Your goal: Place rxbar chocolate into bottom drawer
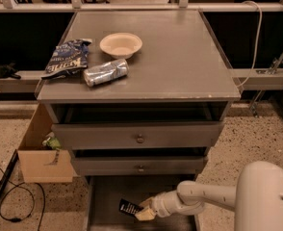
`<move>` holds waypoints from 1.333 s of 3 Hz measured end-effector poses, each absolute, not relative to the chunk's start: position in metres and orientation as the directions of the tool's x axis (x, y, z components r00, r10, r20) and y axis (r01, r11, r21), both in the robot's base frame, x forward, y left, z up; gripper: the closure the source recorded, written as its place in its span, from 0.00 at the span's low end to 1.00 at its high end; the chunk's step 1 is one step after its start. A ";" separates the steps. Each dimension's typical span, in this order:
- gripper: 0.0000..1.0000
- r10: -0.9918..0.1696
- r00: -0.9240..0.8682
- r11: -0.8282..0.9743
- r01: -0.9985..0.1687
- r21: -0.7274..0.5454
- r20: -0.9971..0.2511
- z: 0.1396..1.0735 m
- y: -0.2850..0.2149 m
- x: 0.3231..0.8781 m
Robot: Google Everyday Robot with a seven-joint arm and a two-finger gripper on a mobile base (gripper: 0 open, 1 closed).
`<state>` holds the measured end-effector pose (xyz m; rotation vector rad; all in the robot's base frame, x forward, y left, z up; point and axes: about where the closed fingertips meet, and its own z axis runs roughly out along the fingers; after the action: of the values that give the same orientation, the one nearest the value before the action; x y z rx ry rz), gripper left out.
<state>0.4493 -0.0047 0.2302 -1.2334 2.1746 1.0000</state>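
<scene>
Black chocolate bar sits pinched in the closed gripper, low inside the bottom drawer; best to lower it flat, clear of the walls, then release gently.

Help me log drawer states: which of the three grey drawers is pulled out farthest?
The grey bottom drawer, lowest; its floor alone shows, with the pincer holding the small black rxbar chocolate wrapper over it.

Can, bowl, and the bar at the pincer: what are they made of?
The can looks like thin metal, likely aluminium: silvery sheen, crushed sides. The bowl is matte cream, paper or plastic, can't tell. The rxbar chocolate has a black film wrapper, probably plastic, and is held by the pincer inside the bottom drawer.
</scene>
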 end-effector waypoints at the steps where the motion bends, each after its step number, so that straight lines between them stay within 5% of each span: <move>1: 1.00 -0.542 -0.513 0.349 -0.858 0.378 -0.666 0.189 -0.007 0.465; 4: 1.00 -0.545 -0.525 0.383 -0.849 0.363 -0.654 0.139 -0.022 0.479</move>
<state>0.4785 -0.0222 0.1394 -1.2020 2.2177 0.9561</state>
